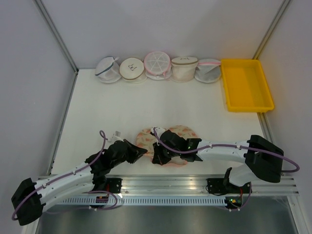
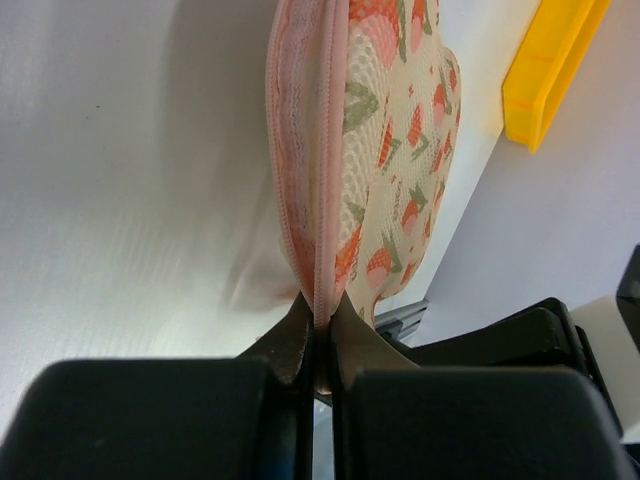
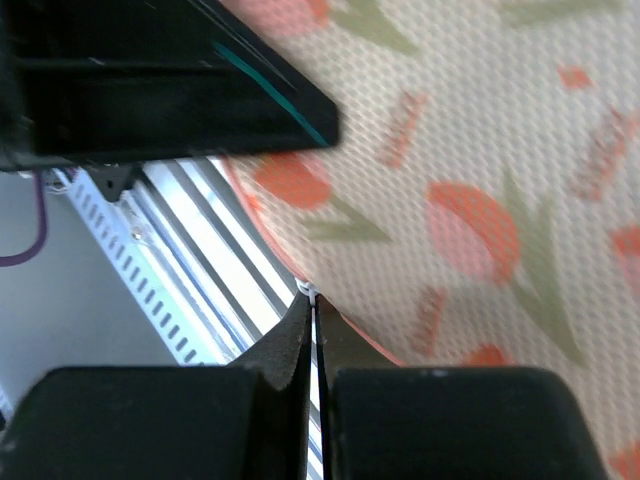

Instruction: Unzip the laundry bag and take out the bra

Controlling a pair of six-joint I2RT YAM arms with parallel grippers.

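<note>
The laundry bag (image 1: 181,132), cream with an orange-pink print and pink trim, lies near the table's front edge between both arms. My left gripper (image 1: 142,152) is shut on the bag's pink trimmed edge (image 2: 308,150), and the bag (image 2: 395,140) stands on edge just beyond its tips (image 2: 320,305). My right gripper (image 1: 158,155) is at the bag's near edge and is shut on a small white zipper pull (image 3: 310,293). The printed bag (image 3: 470,180) fills much of that view. The bra is hidden.
Several round mesh bags (image 1: 157,66) line the back of the table. A yellow tray (image 1: 246,85) sits at the back right and shows in the left wrist view (image 2: 550,70). A metal rail (image 1: 165,183) runs along the front edge. The left arm's black body (image 3: 170,80) is close above the right gripper.
</note>
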